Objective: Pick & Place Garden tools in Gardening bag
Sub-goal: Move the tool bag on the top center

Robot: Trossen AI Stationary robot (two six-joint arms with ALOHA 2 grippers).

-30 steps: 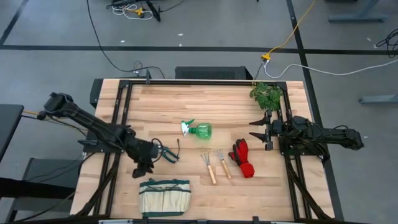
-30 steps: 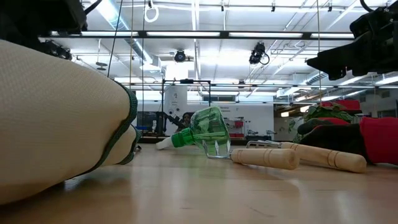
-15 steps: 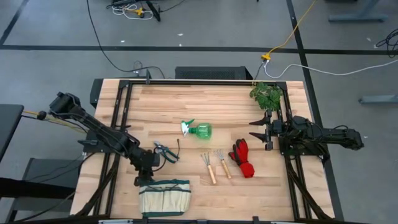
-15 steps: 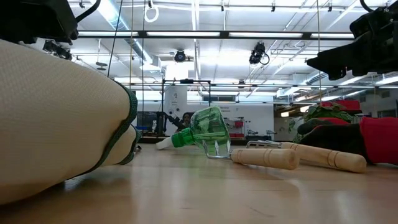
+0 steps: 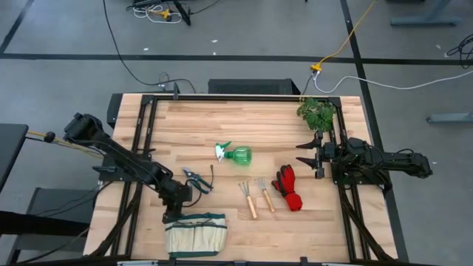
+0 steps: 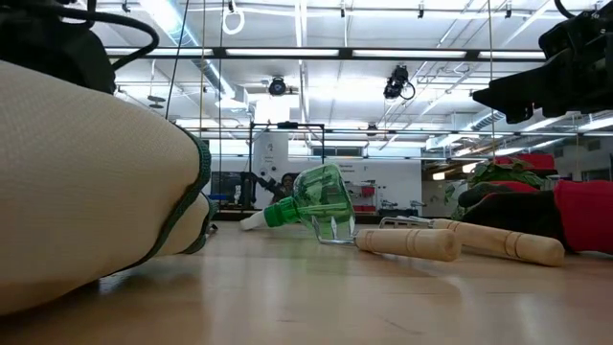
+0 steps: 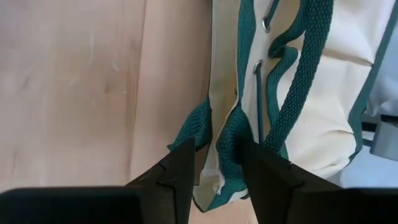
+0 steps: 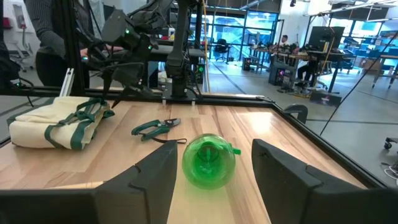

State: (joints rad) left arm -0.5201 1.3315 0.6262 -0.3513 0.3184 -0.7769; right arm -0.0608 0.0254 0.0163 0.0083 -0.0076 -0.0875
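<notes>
The beige gardening bag (image 5: 194, 233) with green trim lies flat near the table's near edge. My left gripper (image 5: 173, 214) is open and slants down at the bag's far left corner; its fingers stand on either side of the bag's rim (image 7: 219, 118). The pruning shears (image 5: 196, 179), the green spray bottle (image 5: 236, 154), two wooden-handled rakes (image 5: 247, 198) (image 5: 264, 193) and the red-and-black gloves (image 5: 290, 188) lie on the table, untouched. My right gripper (image 5: 304, 154) waits open at the right edge, pointing level toward the bottle (image 8: 208, 163). My left gripper has the bag's cream rim and the foot of a green webbing handle (image 7: 233, 140) between its open fingers (image 7: 180, 177). It comes from above, slanting toward the near edge. Whether the fingers touch the cloth I cannot tell. The bag lies flat on the table.
A leafy green plant (image 5: 316, 112) stands at the far right corner. Black frame rails (image 5: 148, 140) run along the table's left and right sides. Bare wood lies between the bag and the rakes. People stand beyond the table (image 8: 56, 31).
My left gripper has gone toward the table's near edge and down, from beside the shears to the bag's far left corner, tipping a little steeper. Its fingers keep the same gap. The bag and the tools have stayed in place.
</notes>
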